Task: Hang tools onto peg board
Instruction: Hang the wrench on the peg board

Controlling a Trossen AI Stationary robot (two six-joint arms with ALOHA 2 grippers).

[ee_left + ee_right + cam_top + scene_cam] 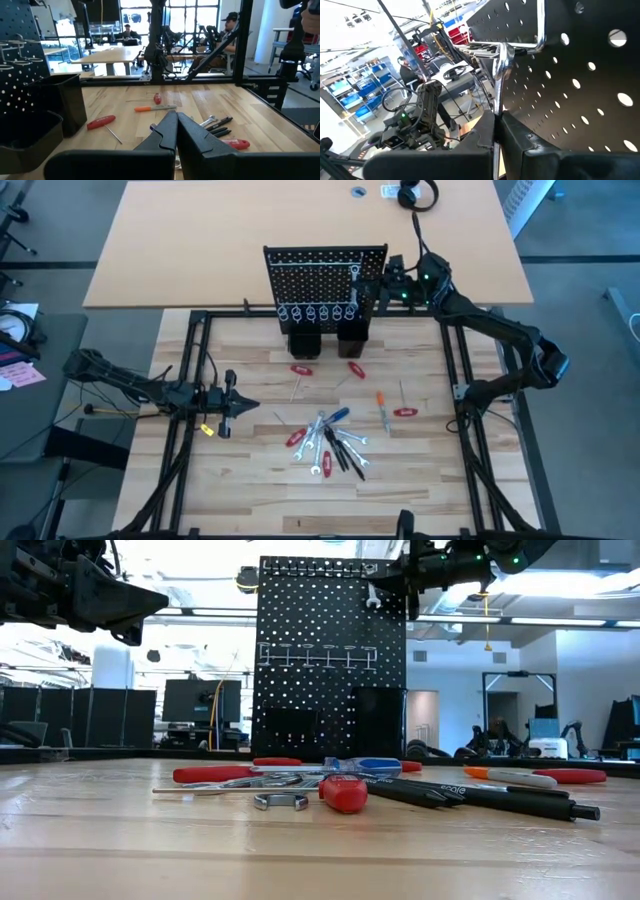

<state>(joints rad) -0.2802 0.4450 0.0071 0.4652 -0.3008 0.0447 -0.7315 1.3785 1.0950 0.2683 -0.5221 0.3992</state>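
- the right pincer (372,283) is up at the top right corner of the peg board (320,275), and its fingers are pressed together on a silver wrench (502,70) that stands up just beyond the fingertips.
- in the right wrist view the head of this wrench sits at a silver hook (540,30) on the panel. we cannot tell if it is really hooked on or only touching it.
- we judge the main risk is here: if the pincer lets go before the wrench is fully over the hook, the wrench can slide off and fall down the board to the black holders (325,340) below the pincer.
- the grip looks thin, only on the shaft, so the wrench may twist between the fingers when it pushes against the hook, and then the head misses it.
- pushing too hard toward the panel could tip the peg board backward, away from the pincer.
- the left pincer (240,405) waits low over the table, far from the board, with its fingers closed on nothing.
- the other tools (325,442) lie on the table, well below and in front of the right pincer. a falling wrench may land among the nearer ones and scatter them.
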